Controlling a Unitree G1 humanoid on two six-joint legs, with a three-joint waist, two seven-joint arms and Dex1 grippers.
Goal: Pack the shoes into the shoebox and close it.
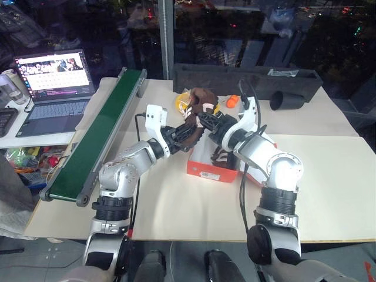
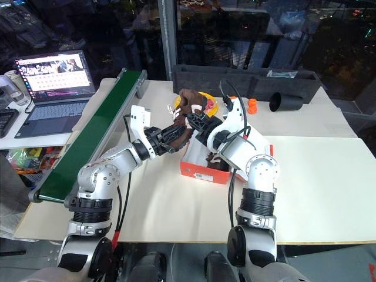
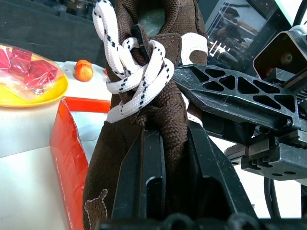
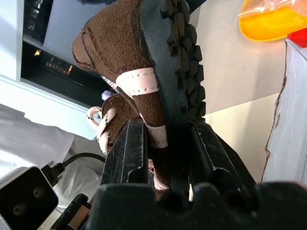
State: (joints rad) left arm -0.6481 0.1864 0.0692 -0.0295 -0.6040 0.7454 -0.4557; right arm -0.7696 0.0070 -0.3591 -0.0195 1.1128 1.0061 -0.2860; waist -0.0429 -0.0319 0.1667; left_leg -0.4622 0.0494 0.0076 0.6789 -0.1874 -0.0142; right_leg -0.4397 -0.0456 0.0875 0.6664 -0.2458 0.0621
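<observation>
One brown shoe [image 3: 144,110] was held in the air above the far left corner of the open red-orange shoebox [image 1: 212,170], apparently so that it could be passed between the arms or turned before being lowered in. The left gripper [image 3: 165,158] was clamped shut on the shoe's upper, just beneath the knotted white laces. The right gripper [image 4: 165,143] had its two fingers set either side of the shoe's middle, on the upper and treaded sole, pressed against them; it appeared to be gripping the same shoe, though how firm that hold was could not be judged. Inside the box a dark shape [image 2: 214,160] lay against the white lining, judged to be the other shoe, largely hidden by the right arm. Both forearms reached forward and angled inward, meeting over the box with the grippers about level and facing one another. The box stood on the pale table [image 1: 329,176], its lid not yet shut. A yellow dish [image 2: 207,101] lay just beyond the shoe, a small orange object [image 2: 252,106] farther off.
</observation>
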